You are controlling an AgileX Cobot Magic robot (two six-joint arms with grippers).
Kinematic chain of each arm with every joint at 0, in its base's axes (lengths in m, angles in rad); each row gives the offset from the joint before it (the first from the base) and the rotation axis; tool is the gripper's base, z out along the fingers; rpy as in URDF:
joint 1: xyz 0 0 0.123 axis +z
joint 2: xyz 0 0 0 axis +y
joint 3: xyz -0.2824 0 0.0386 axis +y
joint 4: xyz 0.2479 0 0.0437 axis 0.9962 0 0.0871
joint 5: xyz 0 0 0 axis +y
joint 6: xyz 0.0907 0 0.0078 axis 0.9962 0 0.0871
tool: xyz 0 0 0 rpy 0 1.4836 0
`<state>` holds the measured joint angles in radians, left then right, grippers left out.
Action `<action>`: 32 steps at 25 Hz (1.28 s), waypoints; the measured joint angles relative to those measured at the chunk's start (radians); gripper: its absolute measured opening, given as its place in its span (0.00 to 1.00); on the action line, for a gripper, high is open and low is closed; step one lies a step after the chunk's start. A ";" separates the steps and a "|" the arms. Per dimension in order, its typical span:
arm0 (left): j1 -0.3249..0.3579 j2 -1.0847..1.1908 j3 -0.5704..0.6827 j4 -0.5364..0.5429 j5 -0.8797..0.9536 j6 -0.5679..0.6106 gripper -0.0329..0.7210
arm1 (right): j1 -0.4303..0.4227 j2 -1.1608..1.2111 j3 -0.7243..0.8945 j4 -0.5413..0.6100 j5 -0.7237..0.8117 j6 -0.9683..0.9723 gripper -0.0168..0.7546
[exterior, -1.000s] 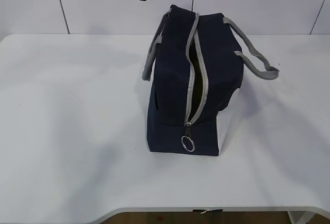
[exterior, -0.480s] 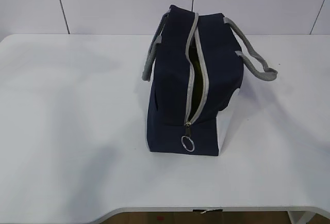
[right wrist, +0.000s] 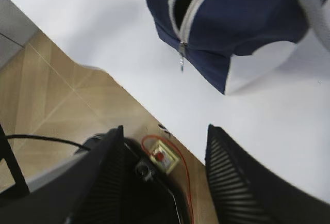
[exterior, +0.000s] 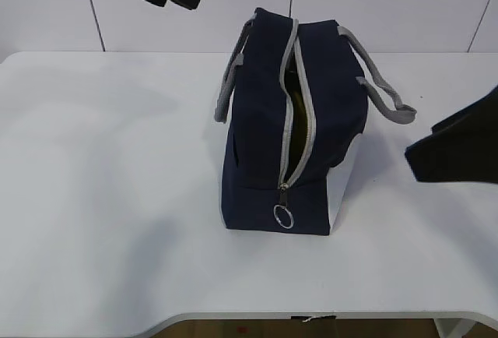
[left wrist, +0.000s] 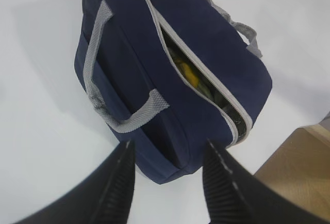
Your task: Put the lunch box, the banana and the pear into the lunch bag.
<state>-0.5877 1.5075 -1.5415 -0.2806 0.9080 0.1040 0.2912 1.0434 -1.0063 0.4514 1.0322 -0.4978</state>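
A navy lunch bag (exterior: 292, 120) stands mid-counter (exterior: 101, 198), zipper partly open, something yellow, perhaps the banana (left wrist: 186, 72), inside; both empty pincers, left (left wrist: 167, 182) and right (right wrist: 165, 177), hang wide apart, so packing seems finished, possibly only zipping remaining.

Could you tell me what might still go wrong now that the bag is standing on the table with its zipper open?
The lunch bag is unzipped, with yellow fruit showing through the slit, so a tip could spill it. The right arm hangs near the grey handle and might snag it. Both hands, left and right, are open and empty.
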 joint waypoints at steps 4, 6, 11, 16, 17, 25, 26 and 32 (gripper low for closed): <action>0.000 0.000 0.000 0.002 0.002 0.006 0.47 | 0.000 -0.052 0.177 0.160 -0.171 -0.185 0.56; 0.000 0.000 0.000 0.002 0.004 0.012 0.47 | 0.000 -0.056 0.242 0.251 -0.217 -0.283 0.56; 0.000 0.000 0.000 0.002 0.004 0.013 0.47 | 0.000 -0.056 0.394 0.470 -0.337 -0.544 0.56; 0.000 0.000 0.000 0.004 0.004 0.014 0.47 | 0.000 -0.030 0.486 0.693 -0.452 -0.854 0.56; 0.000 0.000 0.000 0.005 0.004 0.014 0.47 | 0.000 -0.012 0.491 0.721 -0.454 -0.907 0.56; 0.000 0.000 0.000 0.021 0.005 0.014 0.46 | 0.000 0.176 0.496 0.941 -0.478 -1.164 0.56; 0.000 0.000 0.000 0.022 0.005 0.014 0.46 | 0.000 0.198 0.496 0.983 -0.480 -1.208 0.56; 0.000 0.000 0.000 0.029 0.005 0.014 0.45 | 0.000 0.352 0.496 1.283 -0.471 -1.536 0.56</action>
<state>-0.5877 1.5075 -1.5415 -0.2516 0.9125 0.1182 0.2912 1.3955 -0.5105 1.7343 0.5614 -2.0335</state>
